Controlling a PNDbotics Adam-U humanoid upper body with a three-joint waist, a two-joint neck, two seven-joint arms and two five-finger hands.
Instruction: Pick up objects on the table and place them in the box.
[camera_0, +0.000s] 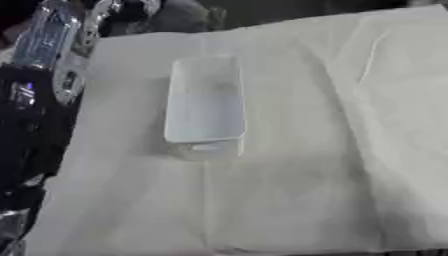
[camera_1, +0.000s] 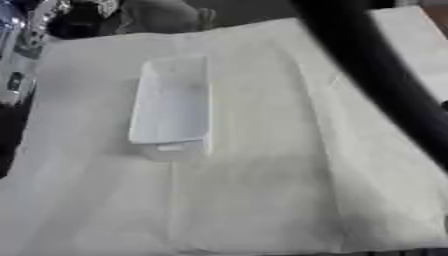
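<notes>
Sitting on a counter (camera_0: 306, 200) draped in a creased white cloth (camera_1: 262, 200), a white box (camera_0: 205, 105) lies toward ten o'clock from the middle of the cloth. It is long and narrow, with its length running from twelve to six o'clock, open at the top, and its walls are opaque. Inside, its nearer half looks paler and cloudier than its far half; I cannot tell whether that is something lying in it or only light on the plastic. A small tab or lip juts from its end at six o'clock. No loose object can be made out on the cloth around it. A dark arm (camera_1: 376, 80) crosses the right eye view as a blurred band from twelve o'clock down to the edge at three o'clock, passing above the cloth and well apart from the box; its hand lies outside the picture. At nine o'clock in the left eye view, black and silver machine parts (camera_0: 31, 100) stand beside the counter's edge, and these are my left arm and hand, its silver fingers closed.
</notes>
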